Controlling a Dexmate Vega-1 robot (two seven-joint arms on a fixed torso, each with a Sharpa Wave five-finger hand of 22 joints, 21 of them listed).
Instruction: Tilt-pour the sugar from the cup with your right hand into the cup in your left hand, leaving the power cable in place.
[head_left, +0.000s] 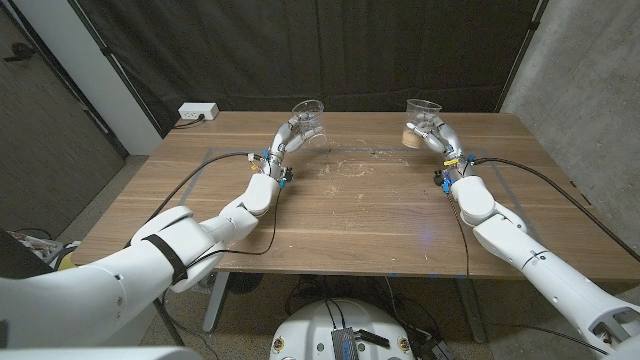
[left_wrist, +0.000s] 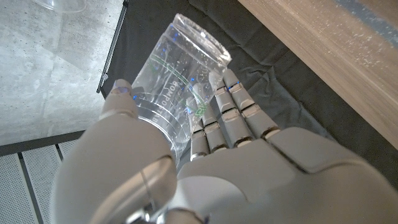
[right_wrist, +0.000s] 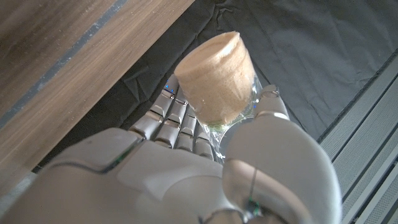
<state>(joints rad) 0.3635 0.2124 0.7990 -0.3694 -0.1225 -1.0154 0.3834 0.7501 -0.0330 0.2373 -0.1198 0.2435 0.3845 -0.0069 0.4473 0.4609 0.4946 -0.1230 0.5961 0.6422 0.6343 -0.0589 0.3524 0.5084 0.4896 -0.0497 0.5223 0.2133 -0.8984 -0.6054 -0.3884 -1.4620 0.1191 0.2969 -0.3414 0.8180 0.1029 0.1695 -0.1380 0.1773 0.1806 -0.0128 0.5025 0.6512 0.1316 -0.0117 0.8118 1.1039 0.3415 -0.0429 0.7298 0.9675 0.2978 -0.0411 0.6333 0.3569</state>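
Dark curtains hang behind the wooden table (head_left: 340, 210), and a white power strip (head_left: 197, 112) sits on its far corner, well out beyond my left hand (head_left: 290, 135).

That left hand is wrapped around the empty cup (head_left: 309, 113), a clear plastic one with printed lettering. Its base hangs well above the wood. In the left wrist view my fingers (left_wrist: 227, 115) lie along one side of the wall and my thumb (left_wrist: 124, 99) presses the other, so it is held firmly around the lower body with the mouth free.

A black cable (head_left: 205, 175) runs along my left forearm and another (head_left: 540, 178) along my right; I judge that neither lies in the path between the cups.

Well apart, my right hand (head_left: 440, 135) is clamped on the sugar cup (head_left: 423, 115), also clear. The right wrist view shows the sugar (right_wrist: 214, 78) as a pale tan, packed mass filling the lower part of the vessel.

To pour well, I should bring the two rims together over the bare middle of the table, keep the receiving cup upright and steady, set the right rim just above and inside the left one, then roll my wrist slowly. Packed sugar may hold and then drop in a lump, so a gentle, gradual tilt is safer.
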